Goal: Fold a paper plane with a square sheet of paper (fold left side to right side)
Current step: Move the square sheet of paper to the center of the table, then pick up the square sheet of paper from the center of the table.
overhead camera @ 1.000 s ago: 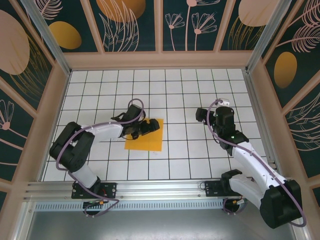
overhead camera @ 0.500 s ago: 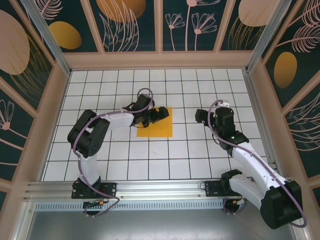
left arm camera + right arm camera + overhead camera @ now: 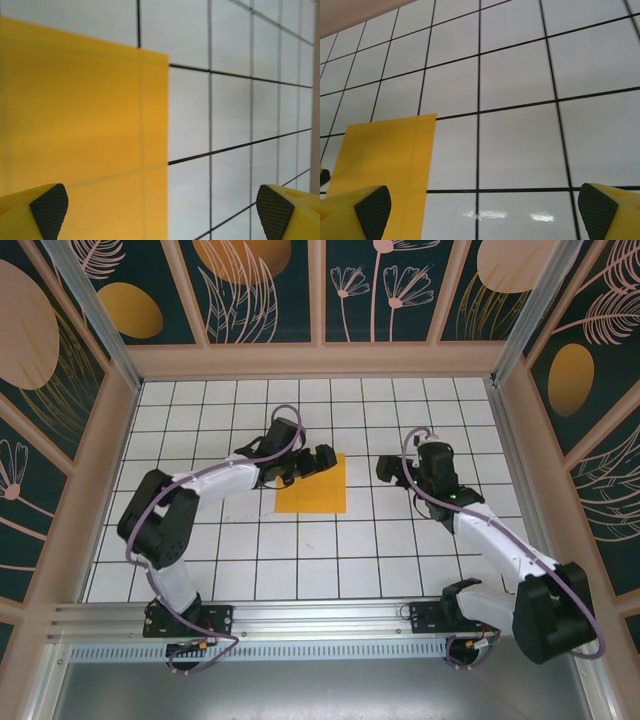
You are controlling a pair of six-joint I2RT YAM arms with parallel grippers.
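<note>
Left gripper (image 3: 316, 461) is spread wide open with nothing in it, sitting over the far edge of the square sheet of paper (image 3: 315, 492). The sheet lies flat mid-table on the white grid table (image 3: 300, 570), edges lined up with the tile lines. Right gripper (image 3: 388, 470) is gaping open and empty too, just off the sheet's right edge, facing it.

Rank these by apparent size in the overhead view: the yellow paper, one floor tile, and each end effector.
1. The paper, covering several tiles.
2. The left end effector and the right end effector: alike, unranked; both sit nearer the camera.
3. One floor tile.
</note>
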